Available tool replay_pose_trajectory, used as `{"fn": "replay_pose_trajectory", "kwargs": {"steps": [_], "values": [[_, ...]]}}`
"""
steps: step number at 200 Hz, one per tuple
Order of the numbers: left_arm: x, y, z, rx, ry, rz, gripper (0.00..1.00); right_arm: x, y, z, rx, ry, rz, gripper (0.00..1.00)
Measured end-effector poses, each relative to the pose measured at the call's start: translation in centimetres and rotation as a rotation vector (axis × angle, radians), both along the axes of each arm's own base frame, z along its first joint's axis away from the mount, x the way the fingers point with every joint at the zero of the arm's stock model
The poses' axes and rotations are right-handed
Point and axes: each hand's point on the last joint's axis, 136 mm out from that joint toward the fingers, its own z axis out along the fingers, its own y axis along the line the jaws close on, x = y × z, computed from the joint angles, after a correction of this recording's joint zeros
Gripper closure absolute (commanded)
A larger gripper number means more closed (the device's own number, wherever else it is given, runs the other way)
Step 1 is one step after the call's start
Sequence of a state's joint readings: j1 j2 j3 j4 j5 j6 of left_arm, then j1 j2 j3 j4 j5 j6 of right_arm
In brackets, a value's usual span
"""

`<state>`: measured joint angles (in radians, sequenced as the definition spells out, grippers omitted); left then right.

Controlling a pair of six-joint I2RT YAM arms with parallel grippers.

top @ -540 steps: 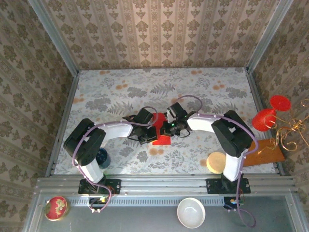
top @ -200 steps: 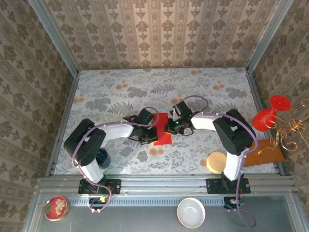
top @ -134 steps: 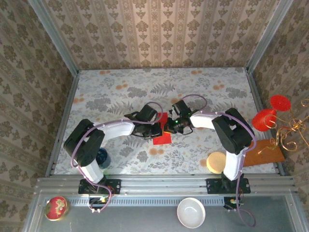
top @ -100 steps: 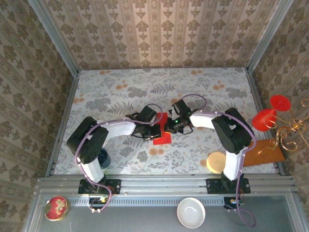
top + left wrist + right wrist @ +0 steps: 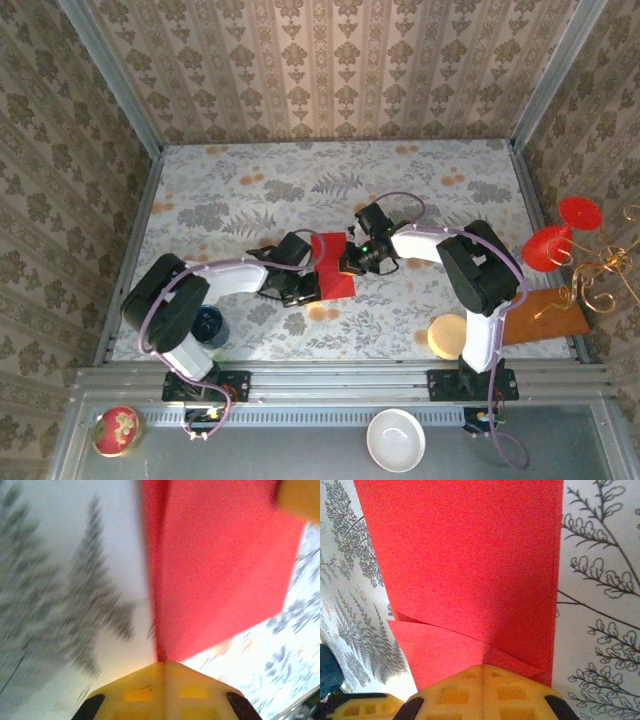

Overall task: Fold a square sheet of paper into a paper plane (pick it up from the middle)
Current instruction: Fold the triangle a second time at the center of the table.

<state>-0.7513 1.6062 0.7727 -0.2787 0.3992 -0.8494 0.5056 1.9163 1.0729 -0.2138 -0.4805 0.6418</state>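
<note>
Left end effector (image 5: 312, 287) nearer now; it and right end effector (image 5: 350, 265) clenched on red paper (image 5: 330, 260), blue cup (image 5: 208, 325) apart.

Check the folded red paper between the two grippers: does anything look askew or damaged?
Yes. The thin bright red folded paper sheet looks unevenly folded. In the right wrist view a lower flap juts out past the upper layer on a slant, and the upper layer's edge there bows instead of lying flat. No tear shows.
</note>
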Motion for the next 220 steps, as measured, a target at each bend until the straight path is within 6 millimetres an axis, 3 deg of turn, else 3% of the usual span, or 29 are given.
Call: {"fn": "replay_pose_trajectory", "kwargs": {"steps": [22,48,88,108,133,181,220], "values": [[-0.4,1.4,1.3,0.013,0.005,0.019,0.97,0.0,0.1,0.1,0.013,0.001,0.006,0.96],[2.3,1.9,4.5,-0.047,-0.094,0.085,0.92,0.1,0.1,0.7,0.031,0.003,-0.004,0.88],[5.7,-0.1,7.0,-0.127,-0.189,0.113,0.83,1.1,0.0,5.0,0.105,-0.083,-0.065,0.75],[6.7,-2.0,6.4,-0.134,-0.189,0.091,0.82,1.1,-0.6,6.2,0.129,-0.105,-0.109,0.73],[7.8,-3.4,4.8,-0.117,-0.170,0.082,0.81,0.6,-1.9,4.7,0.112,-0.063,-0.177,0.68],[9.2,-2.8,1.4,-0.077,-0.127,0.118,0.78,-0.1,-2.7,2.9,0.097,0.006,-0.237,0.66],[9.8,-2.5,0.9,-0.082,-0.122,0.158,0.76,-0.1,-2.7,2.3,0.095,0.025,-0.249,0.65]]}}
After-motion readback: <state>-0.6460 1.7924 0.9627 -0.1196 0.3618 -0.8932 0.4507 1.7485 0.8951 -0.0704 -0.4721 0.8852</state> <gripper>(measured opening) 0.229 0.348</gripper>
